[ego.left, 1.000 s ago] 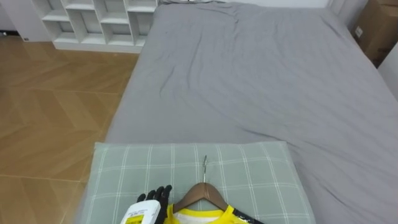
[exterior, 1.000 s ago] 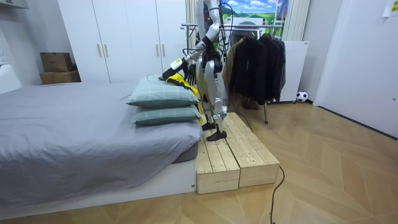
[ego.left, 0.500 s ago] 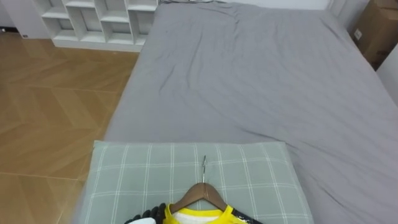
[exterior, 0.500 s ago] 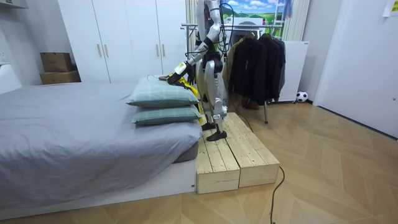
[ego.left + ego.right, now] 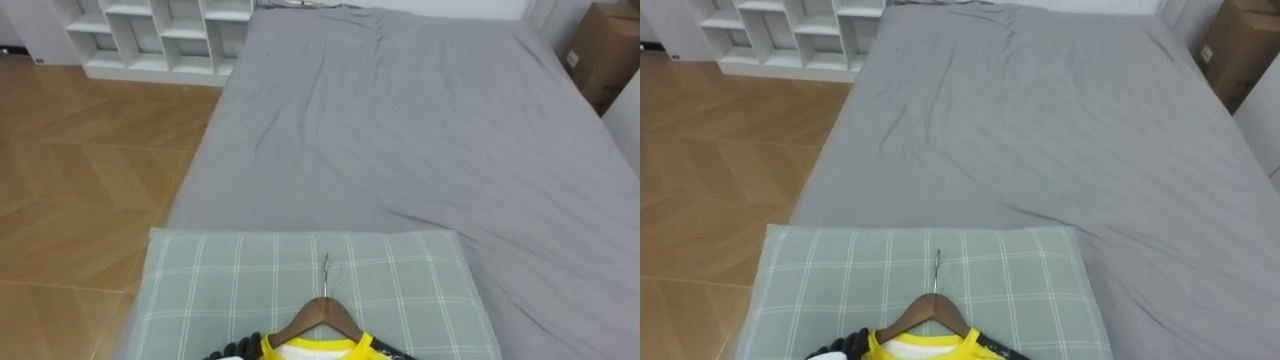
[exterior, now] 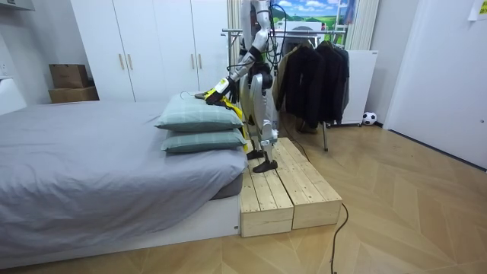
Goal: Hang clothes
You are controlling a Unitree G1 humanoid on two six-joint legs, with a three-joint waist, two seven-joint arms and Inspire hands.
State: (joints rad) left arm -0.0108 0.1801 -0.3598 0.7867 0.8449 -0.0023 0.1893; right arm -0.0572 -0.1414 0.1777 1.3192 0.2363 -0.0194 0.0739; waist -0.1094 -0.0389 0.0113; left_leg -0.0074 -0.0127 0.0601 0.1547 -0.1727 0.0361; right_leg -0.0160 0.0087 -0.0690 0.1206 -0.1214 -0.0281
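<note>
1. If the left hand (image 5: 244,347), at 7 o'clock of the hanger (image 5: 322,315), lifts by the cloth alone, the yellow shirt (image 5: 315,349) may slip off. Cannot tell whether it holds anything.
2. The shirt is yellow with dark trim, on a wooden hanger whose hook points to 12 o'clock. It lies on the checked pillow (image 5: 200,290).
</note>
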